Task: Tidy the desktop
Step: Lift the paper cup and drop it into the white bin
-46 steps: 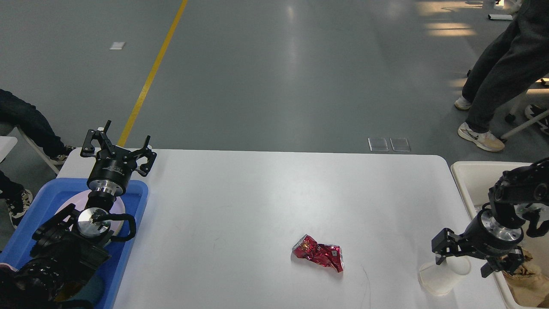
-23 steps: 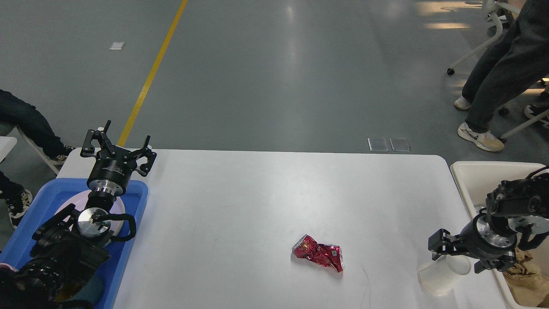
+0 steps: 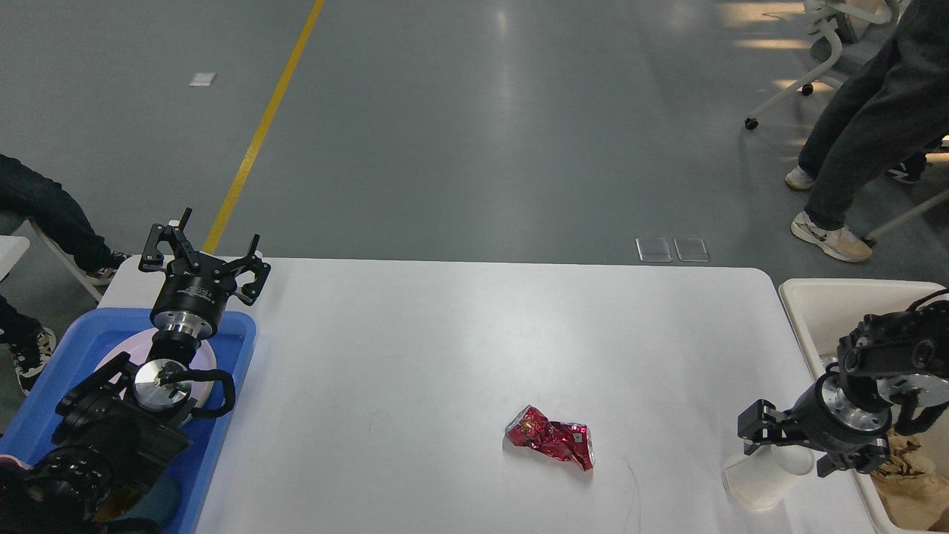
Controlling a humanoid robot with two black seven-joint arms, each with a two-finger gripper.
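Observation:
The white desktop carries a crumpled red foil wrapper near its front middle. At the front right corner a white paper cup stands upside down. My right gripper is low over the cup's upturned bottom, open, one finger on each side of the cup, and I cannot tell whether they touch it. My left gripper stands open at the far left corner, pointing up with nothing between its fingers.
A blue tray with a white plate sits on the left under my left arm. A cream bin stands off the right edge, holding crumpled brown paper. People's legs stand on the floor beyond.
My right gripper has dropped lower and slightly left over the paper cup. The left arm, wrapper and cup have not moved. A chair has rolled into view behind.

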